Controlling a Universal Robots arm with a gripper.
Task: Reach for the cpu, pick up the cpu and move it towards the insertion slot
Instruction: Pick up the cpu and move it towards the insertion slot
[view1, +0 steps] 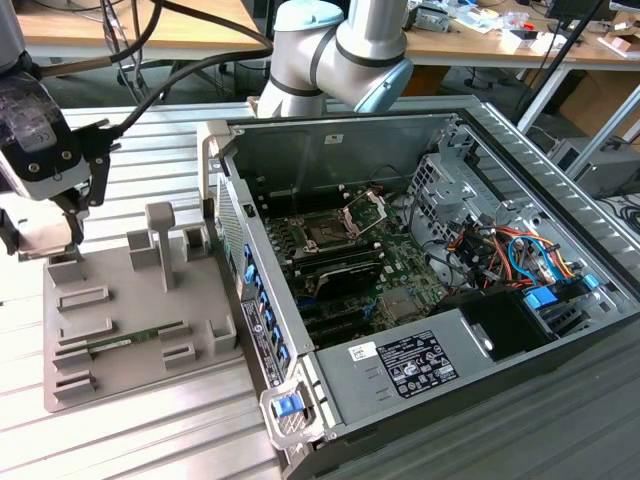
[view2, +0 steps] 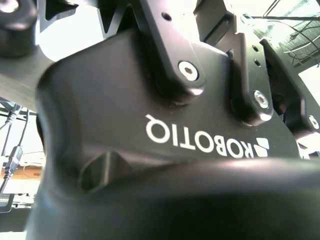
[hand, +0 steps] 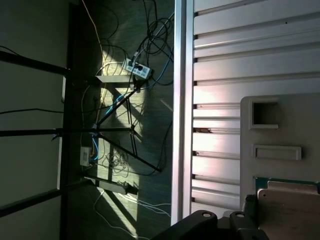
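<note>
gripper (view1: 45, 243) over tray (view1: 140, 300) on slatted table (view1: 150, 440) (cables (hand: 131, 95) strew floor (hand: 145, 45)).

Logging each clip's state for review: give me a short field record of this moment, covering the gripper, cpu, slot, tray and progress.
gripper: over the tray's far corner, at the exterior view's left
cpu: at the tray, in the gripper, in the first wrist view; gripped
slot: inside the open case, clamp frame raised
tray: grey, beside the case, holds a memory stick
progress: gripper at the tray; cpu not yet near the slot
</note>
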